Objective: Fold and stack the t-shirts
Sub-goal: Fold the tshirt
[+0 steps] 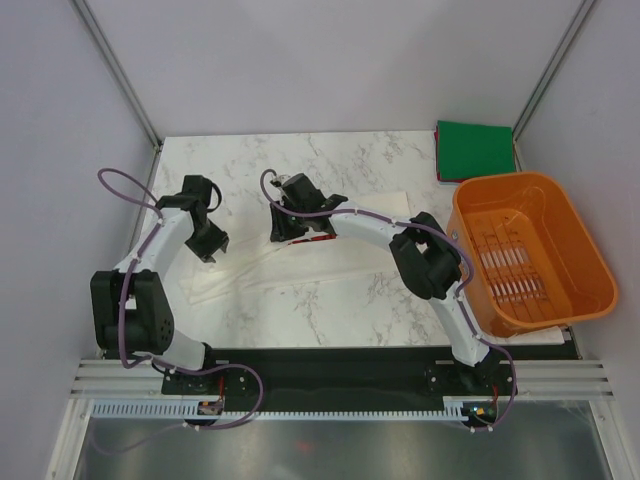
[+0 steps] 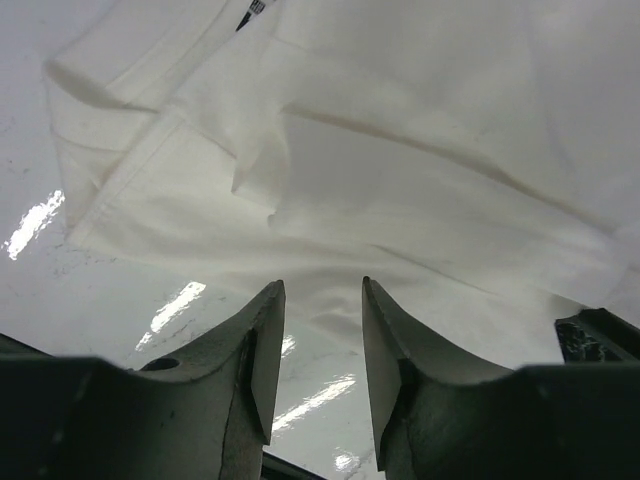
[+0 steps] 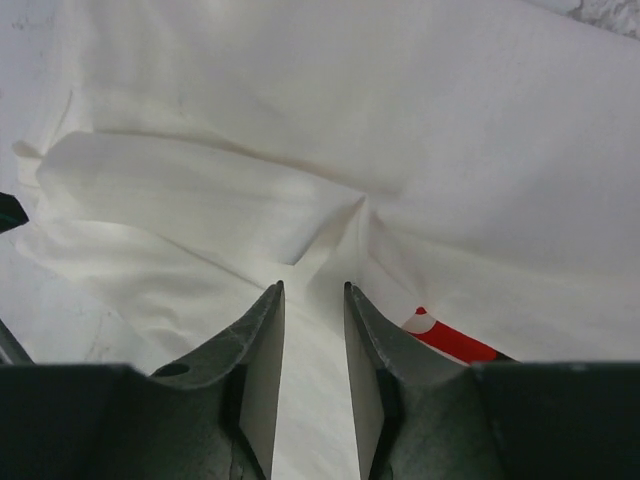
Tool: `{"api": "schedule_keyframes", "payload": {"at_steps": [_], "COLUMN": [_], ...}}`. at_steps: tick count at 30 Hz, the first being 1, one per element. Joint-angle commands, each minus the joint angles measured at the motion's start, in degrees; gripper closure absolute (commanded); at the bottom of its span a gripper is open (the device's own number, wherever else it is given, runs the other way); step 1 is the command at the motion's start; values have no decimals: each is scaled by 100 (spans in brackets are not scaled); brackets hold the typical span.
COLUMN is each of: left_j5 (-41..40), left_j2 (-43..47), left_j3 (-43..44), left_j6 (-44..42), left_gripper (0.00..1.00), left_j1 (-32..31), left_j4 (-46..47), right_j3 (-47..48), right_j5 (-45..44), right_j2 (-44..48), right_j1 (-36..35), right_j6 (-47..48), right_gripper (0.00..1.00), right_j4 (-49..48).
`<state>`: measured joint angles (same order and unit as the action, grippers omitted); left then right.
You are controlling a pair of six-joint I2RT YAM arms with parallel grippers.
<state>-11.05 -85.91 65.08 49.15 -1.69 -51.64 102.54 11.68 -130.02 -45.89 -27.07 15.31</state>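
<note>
Both jaws stand parted, holding nothing: left gripper point(image 2: 320, 285) over the white t-shirt's point(image 1: 330, 260) left end, right gripper point(image 3: 313, 287) mid-shirt. It lies diagonally, near-left to far-right.

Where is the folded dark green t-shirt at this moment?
In the top view, the dark green t-shirt lies folded at the far right corner of the table, just behind the orange basket.

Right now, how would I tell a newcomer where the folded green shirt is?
Find the orange basket at the right of the table. Just behind it, in the far right corner, lies the green t-shirt, folded square. It alone is dark and neat; the white t-shirt sprawls mid-table.
</note>
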Motion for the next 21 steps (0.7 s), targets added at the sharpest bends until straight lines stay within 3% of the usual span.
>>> {"api": "schedule_keyframes", "payload": {"at_steps": [1,7,21], "left_j5": [120,419,-460], "left_j2": [109,-5,-953], "left_j3": [-294,-452,-558], "left_j6": [-291,-309,-90], "left_gripper": [57,68,69], "left_j1": [55,38,160], "left_j4": [136,330,347], "right_j3": [3,301,179], "right_j5": [282,10,-509], "right_j2": [143,-76,-340], "right_j1": [1,-8,-8], "right_j6": [939,1055,1011], "right_gripper": [64,68,76], "right_j4": [68,235,306]}}
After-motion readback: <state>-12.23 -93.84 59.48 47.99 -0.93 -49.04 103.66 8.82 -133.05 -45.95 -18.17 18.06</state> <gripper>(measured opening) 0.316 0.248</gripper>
